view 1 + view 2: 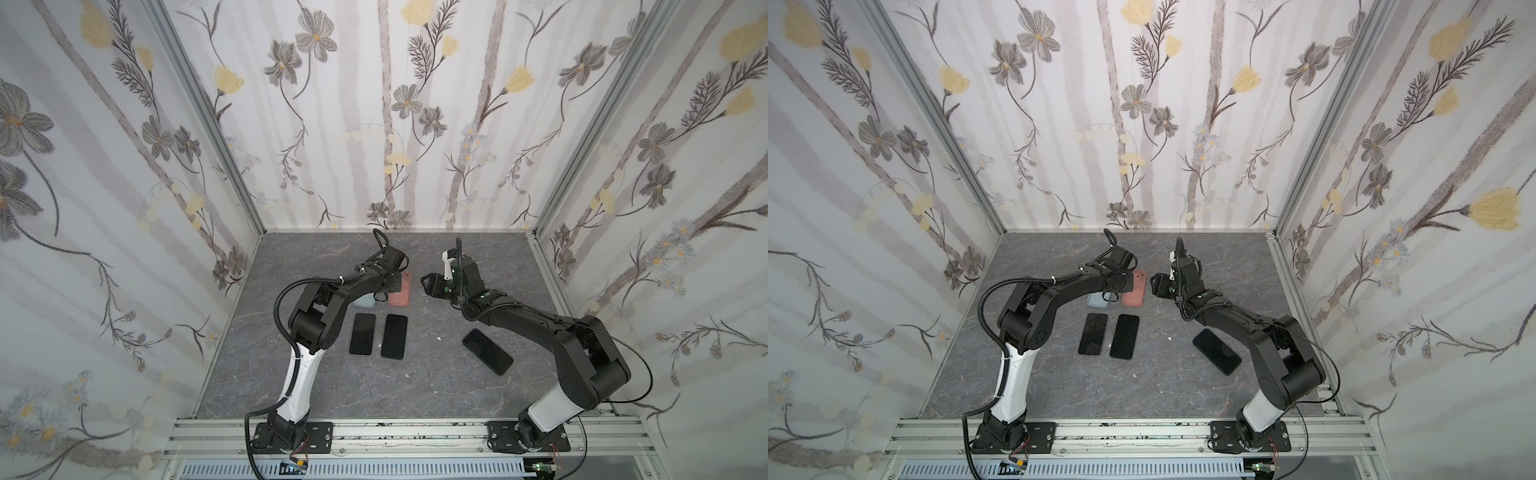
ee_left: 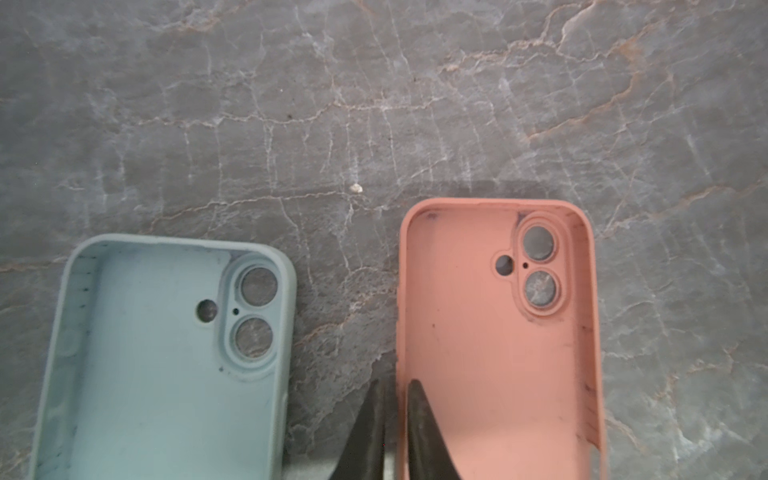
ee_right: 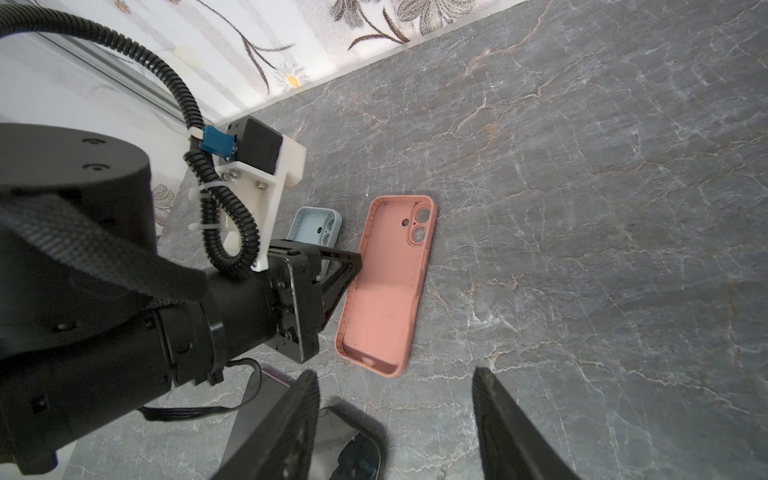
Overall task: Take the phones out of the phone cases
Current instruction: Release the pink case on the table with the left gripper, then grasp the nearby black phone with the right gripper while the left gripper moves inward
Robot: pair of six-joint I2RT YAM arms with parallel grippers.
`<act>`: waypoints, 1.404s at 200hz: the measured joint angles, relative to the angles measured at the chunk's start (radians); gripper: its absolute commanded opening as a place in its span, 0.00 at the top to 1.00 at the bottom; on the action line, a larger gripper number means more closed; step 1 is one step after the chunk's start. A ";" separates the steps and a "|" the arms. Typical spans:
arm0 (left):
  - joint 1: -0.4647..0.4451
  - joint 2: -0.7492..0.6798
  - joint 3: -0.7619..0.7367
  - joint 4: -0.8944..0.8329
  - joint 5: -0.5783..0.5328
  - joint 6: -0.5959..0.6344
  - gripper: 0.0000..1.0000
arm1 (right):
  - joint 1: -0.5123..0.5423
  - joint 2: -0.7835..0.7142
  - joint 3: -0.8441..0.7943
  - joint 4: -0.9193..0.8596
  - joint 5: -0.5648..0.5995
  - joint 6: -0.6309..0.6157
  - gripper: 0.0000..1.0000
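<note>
Though half-hidden overhead, blue case (image 2: pixel 166 374) plainly empty, left wrist view

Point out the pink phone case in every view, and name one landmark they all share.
Top view: the pink case lies near the middle, just below centre.
Top view: it lies just left of the middle, below centre.
Left wrist view: lower right, open side up and empty.
Right wrist view: centre, lying flat at a slant.
Shared landmark: the light blue case beside it.
</note>
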 measured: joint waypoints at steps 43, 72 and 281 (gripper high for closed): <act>-0.006 -0.114 -0.021 -0.012 0.013 -0.001 0.61 | -0.001 -0.100 -0.034 -0.028 0.022 -0.029 0.36; -0.055 -0.267 -0.078 0.001 -0.003 0.029 0.49 | 0.001 -0.211 -0.077 -0.136 0.054 -0.040 0.36; -0.391 -0.545 -0.394 0.278 0.046 -0.050 0.00 | -0.489 -0.449 -0.502 -0.425 0.001 -0.003 0.12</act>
